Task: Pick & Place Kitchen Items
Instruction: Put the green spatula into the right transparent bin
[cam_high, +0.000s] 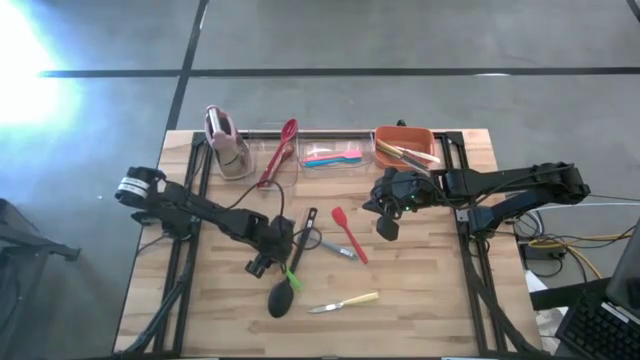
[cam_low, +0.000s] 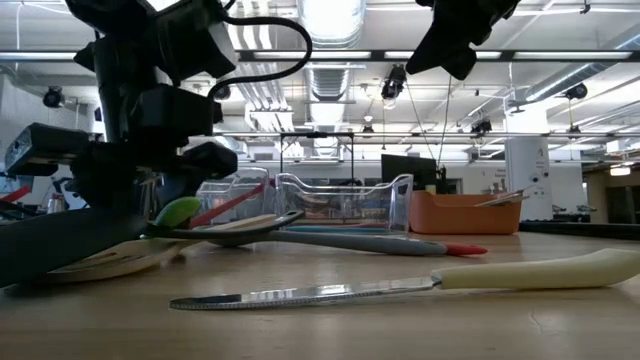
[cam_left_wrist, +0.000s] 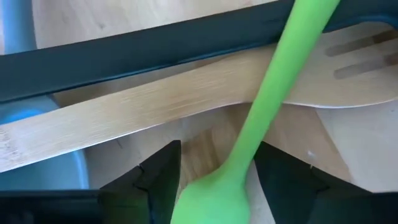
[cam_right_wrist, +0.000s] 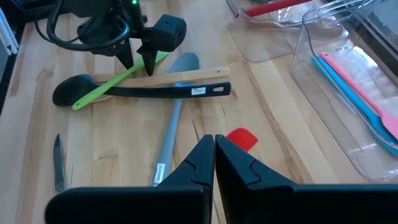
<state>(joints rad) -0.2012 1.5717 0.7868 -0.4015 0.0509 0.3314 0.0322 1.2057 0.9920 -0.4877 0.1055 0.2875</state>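
Observation:
A green silicone utensil (cam_left_wrist: 261, 118) lies slanted over a wooden spatula (cam_left_wrist: 155, 102) and the black ladle's handle (cam_left_wrist: 143, 50) on the table. My left gripper (cam_left_wrist: 217, 149) points down at it, open. One finger stands on each side of the utensil's broad end (cam_left_wrist: 211, 199). The high view shows this gripper (cam_high: 272, 262) left of centre, beside the ladle's bowl (cam_high: 281, 300). My right gripper (cam_right_wrist: 214, 149) hangs shut above the table, to the right of the red spatula (cam_high: 348, 232), and holds nothing. My left gripper comes from above, pointing steeply down, with its fingers (cam_left_wrist: 158, 180) either side of the green utensil's broad end (cam_left_wrist: 205, 193). I cannot tell whether they touch it. The utensil rests on the wooden spatula and the ladle handle.
A pale-handled knife (cam_high: 345, 302) lies near the front edge and a grey-handled utensil (cam_high: 335, 248) at the centre. At the back stand a pink-topped rack (cam_high: 228, 145), a clear bin (cam_high: 345, 170) with pink and blue utensils, a red spoon (cam_high: 280, 150) and an orange bin (cam_high: 405, 135).

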